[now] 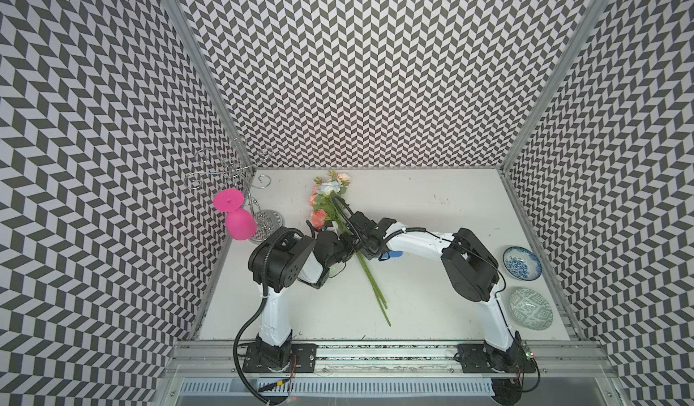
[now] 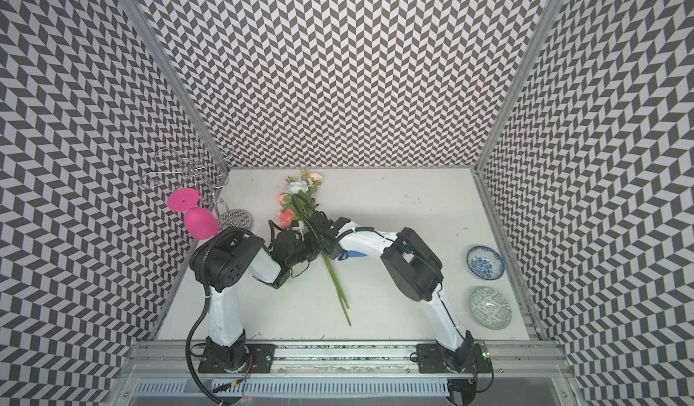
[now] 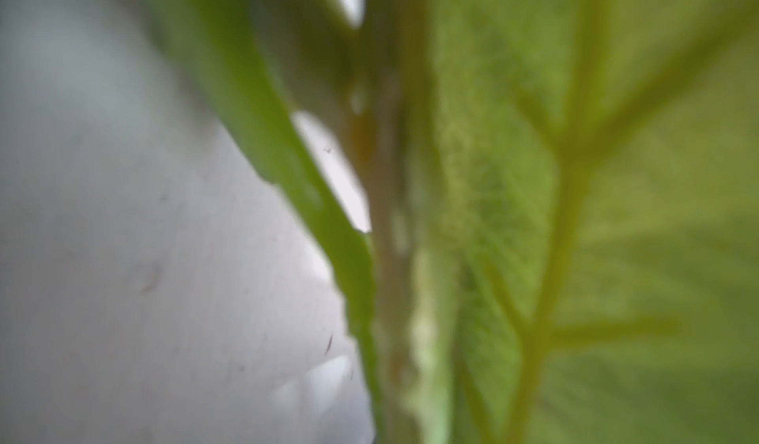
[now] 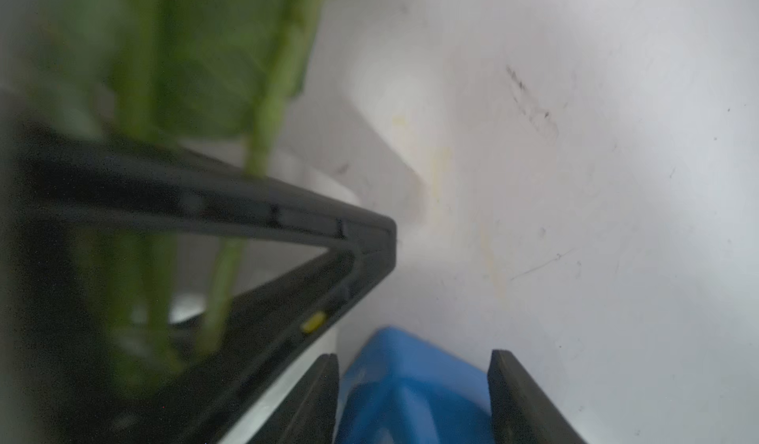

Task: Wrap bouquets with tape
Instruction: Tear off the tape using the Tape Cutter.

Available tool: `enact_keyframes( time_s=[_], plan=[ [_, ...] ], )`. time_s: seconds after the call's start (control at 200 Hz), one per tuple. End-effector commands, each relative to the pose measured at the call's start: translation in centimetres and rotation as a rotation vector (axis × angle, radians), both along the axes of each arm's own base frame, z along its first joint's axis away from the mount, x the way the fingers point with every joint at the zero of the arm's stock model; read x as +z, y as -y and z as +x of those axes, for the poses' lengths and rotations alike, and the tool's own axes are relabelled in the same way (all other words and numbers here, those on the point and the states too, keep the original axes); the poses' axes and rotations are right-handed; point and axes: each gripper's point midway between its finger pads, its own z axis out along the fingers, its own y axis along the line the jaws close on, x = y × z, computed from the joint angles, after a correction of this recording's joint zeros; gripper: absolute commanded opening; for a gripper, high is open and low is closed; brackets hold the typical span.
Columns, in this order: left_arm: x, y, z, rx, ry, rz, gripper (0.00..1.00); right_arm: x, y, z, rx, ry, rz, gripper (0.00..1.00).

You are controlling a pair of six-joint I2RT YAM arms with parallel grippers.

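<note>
Brought the part-open jaws of the right gripper [image 4: 412, 355] around the blue tape dispenser, just beside the stems [image 1: 375, 291]; clenched the left gripper [image 1: 347, 246], apparently on those stems of the bouquet [image 1: 330, 201], laid aslant at mid-table, blooms toward the back wall. Judged as the step of bringing tape to the stems; needed next a free tape end drawn out and pressed on them without shifting. Worked on a scuffed white table [image 1: 450, 302], pink goblet [image 1: 240, 227] hung on a wire rack [image 1: 233, 171] at left, two patterned bowls [image 1: 522, 265] at right, chevron walls around.

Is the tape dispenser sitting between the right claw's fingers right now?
Yes, in the right wrist view the blue tape dispenser fills the gap between the two black fingers of the right claw.
</note>
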Motion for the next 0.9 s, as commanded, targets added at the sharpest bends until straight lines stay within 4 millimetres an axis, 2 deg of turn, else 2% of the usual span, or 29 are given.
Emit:
enact_keyframes(
  time_s=[0.0, 0.11, 0.19, 0.275, 0.33, 0.391, 0.466, 0.556, 0.631, 0.736, 0.896],
  plan=[
    [0.5, 0.3, 0.0, -0.020, 0.030, 0.018, 0.00, 0.7, -1.2, 0.4, 0.026, -0.058, 0.081, 0.61],
    [1.3, 0.2, 0.6, -0.017, 0.055, 0.071, 0.00, 5.7, -4.3, 2.5, 0.081, 0.012, 0.215, 0.61],
    [2.0, -0.1, 1.2, -0.015, 0.065, 0.089, 0.00, 9.0, -5.3, 3.8, 0.110, 0.043, 0.311, 0.62],
    [3.1, -0.2, 2.0, -0.018, 0.087, 0.081, 0.00, 11.8, -4.7, 4.7, 0.105, 0.043, 0.413, 0.62],
    [3.7, 0.0, 2.4, -0.025, 0.101, 0.101, 0.00, 13.4, -3.6, 5.2, 0.086, 0.030, 0.491, 0.62],
    [4.7, 0.3, 2.9, -0.035, 0.129, 0.113, 0.00, 15.5, -2.6, 4.7, 0.102, 0.016, 0.603, 0.63],
    [6.3, 0.5, 3.5, -0.041, 0.164, 0.121, 0.00, 17.1, -1.1, 3.2, 0.126, 0.000, 0.728, 0.63],
    [8.2, 1.0, 4.1, -0.063, 0.201, 0.130, 0.00, 18.7, -0.1, 1.1, 0.175, -0.044, 0.885, 0.64],
    [10.2, 1.6, 4.4, -0.082, 0.240, 0.134, 0.00, 19.2, 0.3, -0.8, 0.210, -0.067, 0.972, 0.64],
    [12.9, 2.2, 4.4, -0.106, 0.298, 0.145, 0.00, 18.7, 0.2, -2.9, 0.248, -0.105, 1.052, 0.64],
    [17.0, 3.0, 3.8, -0.150, 0.385, 0.097, 0.00, 18.1, -0.7, -4.5, 0.273, -0.170, 1.148, 0.64]
  ],
)
